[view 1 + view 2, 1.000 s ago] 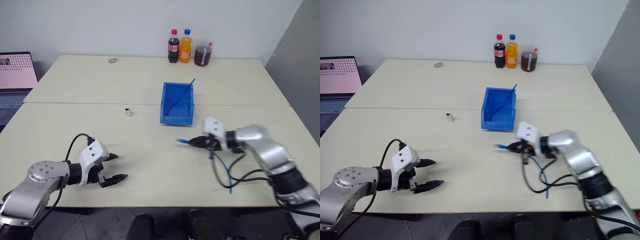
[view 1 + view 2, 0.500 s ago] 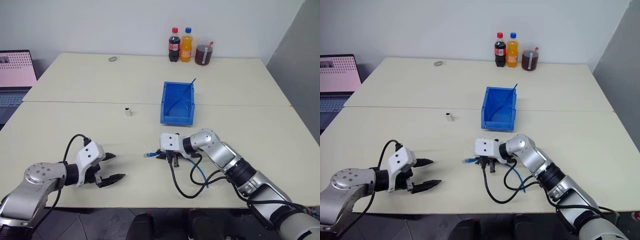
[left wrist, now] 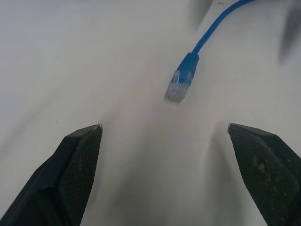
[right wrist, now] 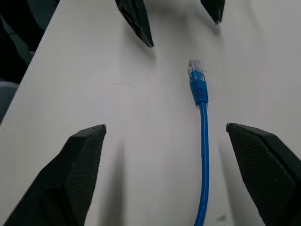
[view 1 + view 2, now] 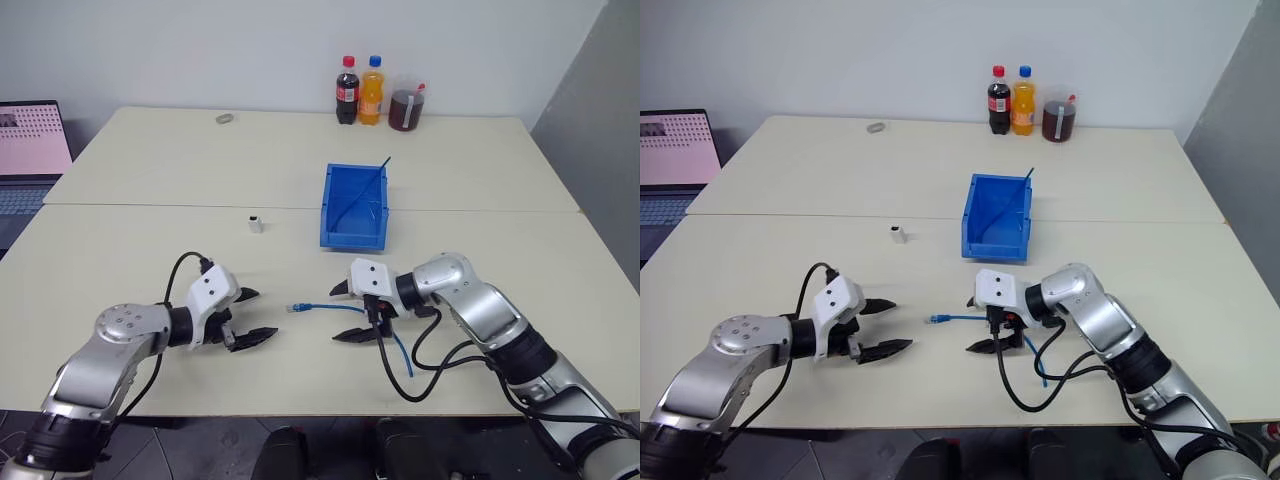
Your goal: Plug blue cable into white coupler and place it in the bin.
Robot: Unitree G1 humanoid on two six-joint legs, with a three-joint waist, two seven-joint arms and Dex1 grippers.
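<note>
Blue cable point(image 5: 330, 308) lying loose on tabletop point(image 5: 150, 250), plug toward left gripper point(image 5: 252, 316). Both jaws released, empty; right gripper point(image 5: 345, 313) astride cable. White coupler point(image 5: 256, 224) well apart, beside bin point(image 5: 354, 237). Likely staged for a handover.

No readable text anywhere; the bottles point(image 5: 359, 91) carry labels too small to read, and the laptop screen point(image 5: 33, 136) shows only a blurred pattern.

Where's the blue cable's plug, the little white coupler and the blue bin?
blue cable point(image 3: 180, 85), left wrist view, on its clear plug.
white coupler point(image 5: 256, 223), left eye view, on its middle.
bin point(image 5: 354, 238), left eye view, on its lowered front lip.
</note>
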